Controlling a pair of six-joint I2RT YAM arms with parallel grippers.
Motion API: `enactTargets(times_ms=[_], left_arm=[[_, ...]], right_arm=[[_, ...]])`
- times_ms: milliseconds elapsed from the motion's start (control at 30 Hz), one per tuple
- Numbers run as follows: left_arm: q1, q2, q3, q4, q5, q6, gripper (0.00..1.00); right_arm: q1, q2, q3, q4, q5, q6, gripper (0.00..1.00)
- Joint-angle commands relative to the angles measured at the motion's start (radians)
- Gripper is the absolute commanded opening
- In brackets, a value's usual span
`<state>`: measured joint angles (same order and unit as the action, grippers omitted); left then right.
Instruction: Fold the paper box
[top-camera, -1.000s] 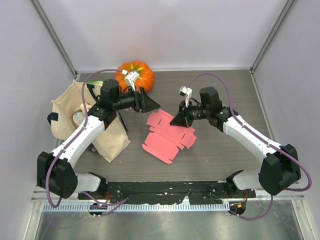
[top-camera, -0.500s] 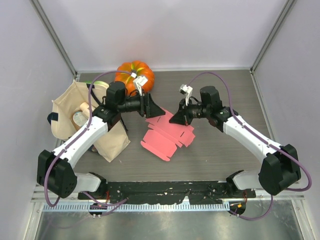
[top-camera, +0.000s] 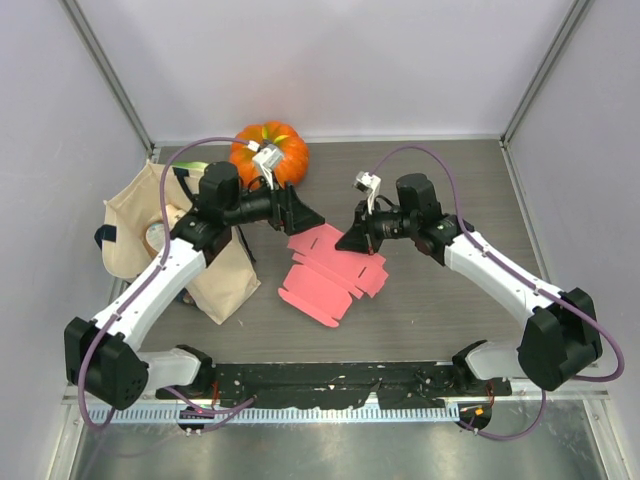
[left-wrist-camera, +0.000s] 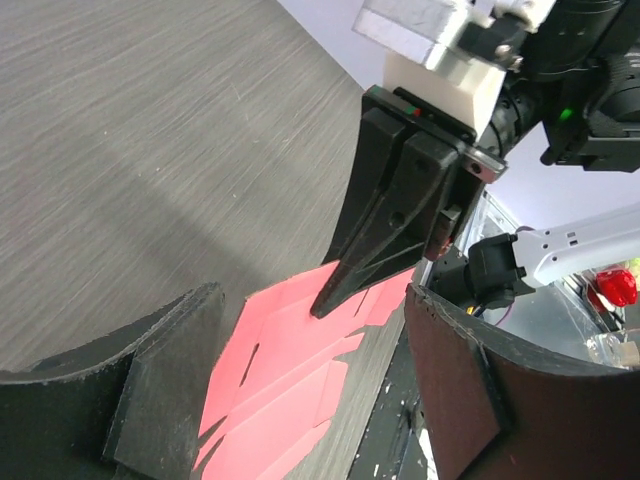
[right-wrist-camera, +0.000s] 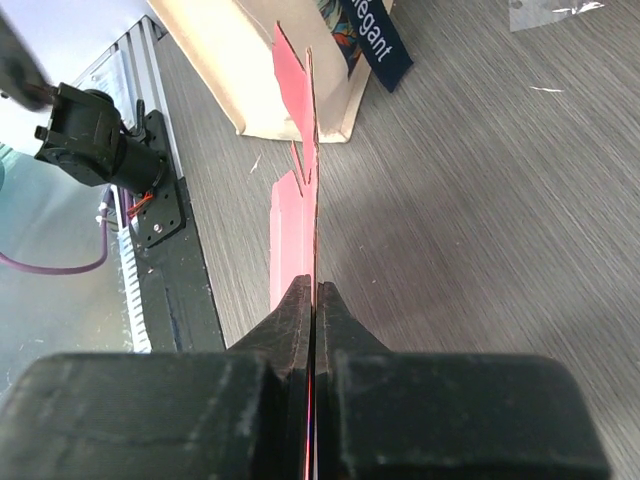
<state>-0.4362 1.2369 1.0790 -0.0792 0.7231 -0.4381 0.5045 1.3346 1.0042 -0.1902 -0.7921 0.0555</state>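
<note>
Setting: grey wood-grain worktop (top-camera: 430, 300) enclosed by pale walls, with two arms mounted at the near edge.

Item 1, paper box (top-camera: 330, 272): thin pink-red sheet, unfolded, with tabs and notched edges and creases between panels. It is held up mid-worktop between the two arms, its near part clear of the surface. Its far right edge is held by the right tool. In the right wrist view it runs edge-on, straight away from the fingers.

Item 2, right tool (top-camera: 348, 243): fingers pressed together, clamped on the far right edge of the paper box. The sheet is a thin line between them.

Item 3, left tool (top-camera: 305, 225): fingers (left-wrist-camera: 150, 385) spread wide apart, holding nothing. It is placed over the far left corner of the paper box. The left wrist view shows the pink sheet between and beyond the two fingers. They do not touch the sheet.

Item 4, pumpkin (top-camera: 285, 150): orange, at the far edge of the worktop, behind the left tool.

Item 5, tote bag (top-camera: 215, 280): beige cloth with dark straps, at the left of the worktop. It lies partly under the left arm and apart from the paper box.
</note>
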Motion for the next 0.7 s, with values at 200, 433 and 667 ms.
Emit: enactTargets(times_ms=[200,433,667], left_arm=[[-0.01,0.018,0.022,0.022,0.025,-0.005,0.72],[-0.025,0.027,0.03,0.019,0.068,0.001,0.59],[-0.053,0.013,0.01,0.062,0.079,-0.013,0.46]], right_arm=[[0.028,-0.052,0.05,0.077,-0.018,0.026,0.01],[0.031,-0.069,0.039,0.138,0.047,0.07,0.01],[0.042,-0.034,0.053,0.158,0.12,0.128,0.01]])
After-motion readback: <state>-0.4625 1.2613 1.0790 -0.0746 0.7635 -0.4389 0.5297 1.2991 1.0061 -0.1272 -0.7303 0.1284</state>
